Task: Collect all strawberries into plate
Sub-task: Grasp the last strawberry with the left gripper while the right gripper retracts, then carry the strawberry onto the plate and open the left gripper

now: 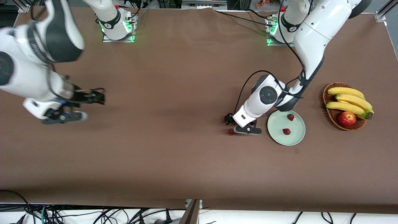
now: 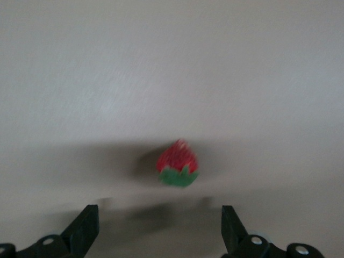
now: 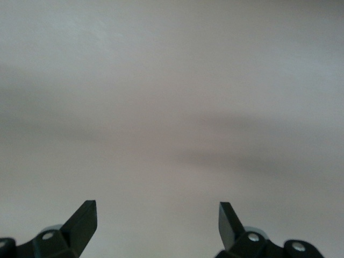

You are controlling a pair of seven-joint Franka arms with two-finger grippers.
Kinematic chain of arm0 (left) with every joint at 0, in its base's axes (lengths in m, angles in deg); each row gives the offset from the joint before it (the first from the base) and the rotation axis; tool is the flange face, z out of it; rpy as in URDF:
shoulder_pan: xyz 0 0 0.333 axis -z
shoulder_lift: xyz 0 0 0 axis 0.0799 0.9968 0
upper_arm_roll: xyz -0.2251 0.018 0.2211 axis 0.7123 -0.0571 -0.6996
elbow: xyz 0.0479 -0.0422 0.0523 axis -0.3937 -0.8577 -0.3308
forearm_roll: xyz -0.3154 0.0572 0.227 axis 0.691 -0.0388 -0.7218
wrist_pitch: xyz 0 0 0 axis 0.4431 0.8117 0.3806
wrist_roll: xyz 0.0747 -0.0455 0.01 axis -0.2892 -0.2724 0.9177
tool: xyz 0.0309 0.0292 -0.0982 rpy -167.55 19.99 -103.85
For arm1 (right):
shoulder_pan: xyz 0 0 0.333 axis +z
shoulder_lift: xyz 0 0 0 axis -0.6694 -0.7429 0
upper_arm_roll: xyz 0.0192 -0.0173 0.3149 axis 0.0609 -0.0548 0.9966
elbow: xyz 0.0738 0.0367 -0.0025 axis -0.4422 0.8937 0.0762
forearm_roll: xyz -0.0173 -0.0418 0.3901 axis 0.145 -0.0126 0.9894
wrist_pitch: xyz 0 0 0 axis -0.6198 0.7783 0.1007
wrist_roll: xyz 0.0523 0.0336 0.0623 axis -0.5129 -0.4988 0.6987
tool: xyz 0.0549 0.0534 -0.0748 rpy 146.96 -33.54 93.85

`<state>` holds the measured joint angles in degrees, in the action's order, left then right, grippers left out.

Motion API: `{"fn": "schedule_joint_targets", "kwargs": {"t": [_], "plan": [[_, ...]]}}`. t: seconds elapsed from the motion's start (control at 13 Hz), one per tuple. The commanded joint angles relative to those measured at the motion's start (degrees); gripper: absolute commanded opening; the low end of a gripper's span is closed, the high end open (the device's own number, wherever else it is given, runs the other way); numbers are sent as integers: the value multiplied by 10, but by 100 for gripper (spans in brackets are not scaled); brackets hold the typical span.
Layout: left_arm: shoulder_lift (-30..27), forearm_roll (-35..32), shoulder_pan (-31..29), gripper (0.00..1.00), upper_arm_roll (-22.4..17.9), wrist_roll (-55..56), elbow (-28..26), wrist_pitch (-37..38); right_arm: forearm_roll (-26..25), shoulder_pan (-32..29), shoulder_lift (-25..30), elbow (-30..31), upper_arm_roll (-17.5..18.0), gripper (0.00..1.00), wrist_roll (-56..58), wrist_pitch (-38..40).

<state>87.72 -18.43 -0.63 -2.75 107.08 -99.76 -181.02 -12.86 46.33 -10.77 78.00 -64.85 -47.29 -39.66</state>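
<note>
The pale green plate [image 1: 277, 125] lies toward the left arm's end of the table. Two strawberries [image 1: 290, 117] [image 1: 286, 131] lie in it. A third strawberry [image 1: 231, 132] lies on the brown table beside the plate, toward the right arm's end. My left gripper [image 1: 230, 125] is open and empty, low over that third berry. In the left wrist view the strawberry [image 2: 178, 164] lies just ahead of the open left gripper [image 2: 158, 217], not between the fingers. My right gripper [image 1: 94, 107] is open and empty over bare table at its own end; the right wrist view shows the right gripper [image 3: 157, 215] over nothing but table.
A brown wicker basket [image 1: 329, 115] with bananas [image 1: 349, 101] and a red apple [image 1: 347, 118] stands beside the plate, closer to the left arm's end of the table. The left arm's forearm [image 1: 264, 96] hangs over the plate's edge.
</note>
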Motion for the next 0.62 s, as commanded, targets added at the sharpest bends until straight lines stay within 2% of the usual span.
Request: {"fn": "schedule_joint_targets", "kwargs": {"t": [0.0,0.15,0.31,0.38,0.46,0.54], "plan": [[33,-31,24,100,-18,14,49,1,-2,-26,67,39,-8,100,20,31],[45,-59,41,100,-40,14,61,-19,-2,-33,100,53,-16,100,19,61],[53,-61,43,100,-41,14,62,-22,-7,-33,122,49,-23,100,21,89],[55,-61,46,88,-41,14,62,-22,-3,-33,136,45,-39,100,27,106],[54,-61,47,50,-41,14,62,-22,-1,-33,147,43,-57,100,26,105],[54,-61,47,25,-42,14,62,-22,1,-33,151,43,-66,100,26,103]]}}
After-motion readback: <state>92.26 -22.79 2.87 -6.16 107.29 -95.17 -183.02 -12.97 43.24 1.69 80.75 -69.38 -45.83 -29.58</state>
